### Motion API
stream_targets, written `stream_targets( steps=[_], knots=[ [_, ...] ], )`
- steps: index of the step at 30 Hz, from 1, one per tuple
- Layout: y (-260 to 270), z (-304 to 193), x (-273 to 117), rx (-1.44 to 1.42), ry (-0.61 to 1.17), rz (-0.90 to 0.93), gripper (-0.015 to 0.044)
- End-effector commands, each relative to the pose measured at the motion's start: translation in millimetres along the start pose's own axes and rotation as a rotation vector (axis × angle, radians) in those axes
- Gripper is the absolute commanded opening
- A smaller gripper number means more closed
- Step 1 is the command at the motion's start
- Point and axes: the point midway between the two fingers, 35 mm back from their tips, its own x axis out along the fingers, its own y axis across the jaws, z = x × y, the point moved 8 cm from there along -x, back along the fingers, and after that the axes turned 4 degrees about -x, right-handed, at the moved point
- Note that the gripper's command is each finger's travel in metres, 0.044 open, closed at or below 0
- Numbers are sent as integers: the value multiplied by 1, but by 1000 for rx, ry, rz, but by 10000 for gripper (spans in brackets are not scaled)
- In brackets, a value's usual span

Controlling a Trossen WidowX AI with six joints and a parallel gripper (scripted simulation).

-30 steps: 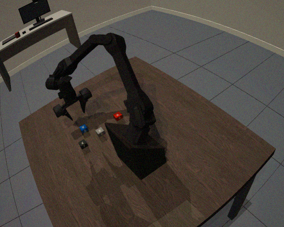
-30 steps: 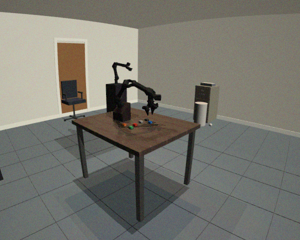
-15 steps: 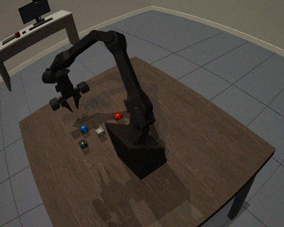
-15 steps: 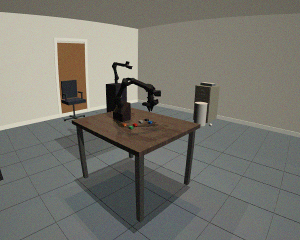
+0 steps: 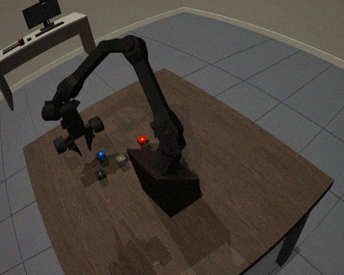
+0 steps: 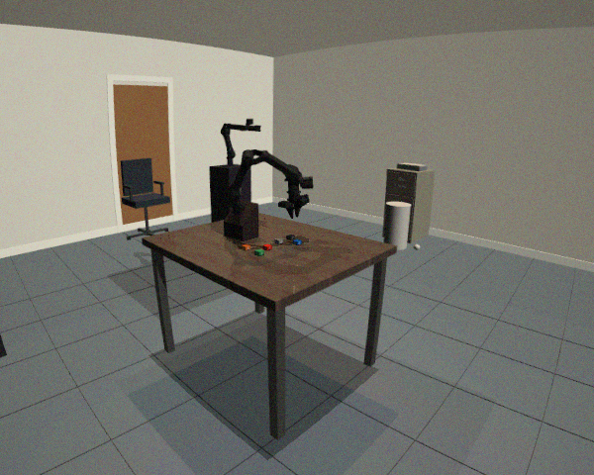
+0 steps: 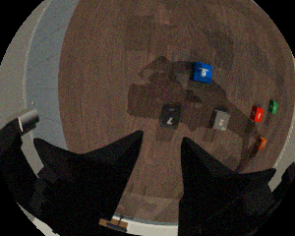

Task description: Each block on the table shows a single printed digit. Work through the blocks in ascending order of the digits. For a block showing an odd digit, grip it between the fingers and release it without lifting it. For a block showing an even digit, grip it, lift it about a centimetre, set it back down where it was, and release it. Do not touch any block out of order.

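Observation:
My gripper is partly open and empty, raised above the table. In the wrist view, a black block showing 7 lies just beyond the fingertips. A blue block shows a 6 or 9, not clear which. A grey block lies right of the black one. Red, green and orange blocks lie farther right; their digits are too small to read.
The wooden table carries the dark arm base, near the grey block in the top view. The grey and blue blocks are the black block's nearest neighbours. Arm shadows fall across the table around the blocks.

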Motion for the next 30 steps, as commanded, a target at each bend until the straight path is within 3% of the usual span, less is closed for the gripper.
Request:
stream_targets(
  steps=[1,7,30],
  knots=[
    [-4,-6,59,-9,29,-24,251],
    [-5,-8,72,-9,29,-25,400],
    [-7,-9,107,-9,29,-27,400]
  ],
)
